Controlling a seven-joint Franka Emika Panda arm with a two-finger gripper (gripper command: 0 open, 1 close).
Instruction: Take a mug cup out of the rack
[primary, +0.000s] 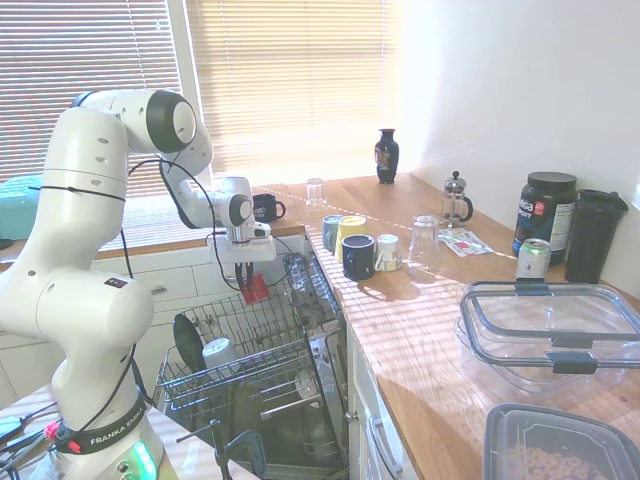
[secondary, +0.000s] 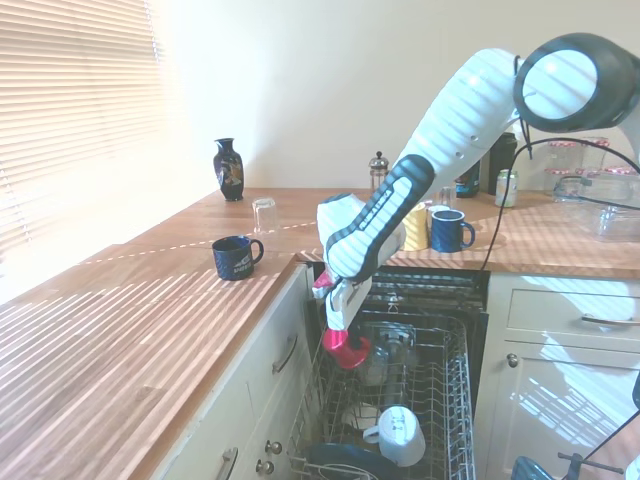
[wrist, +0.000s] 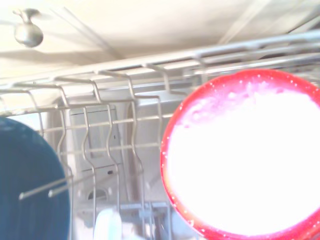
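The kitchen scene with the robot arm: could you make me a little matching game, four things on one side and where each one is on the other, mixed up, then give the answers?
Things:
1. red mug
2. white mug
3. navy mug
4. dark vase

Places:
A. alone on the sunlit wooden counter, left of the open dishwasher
B. at the far end of the counter, by the wall
C. held in the gripper, just above the rack
D. lying in the rack, near its front

Pairs: 1-C, 2-D, 3-A, 4-B
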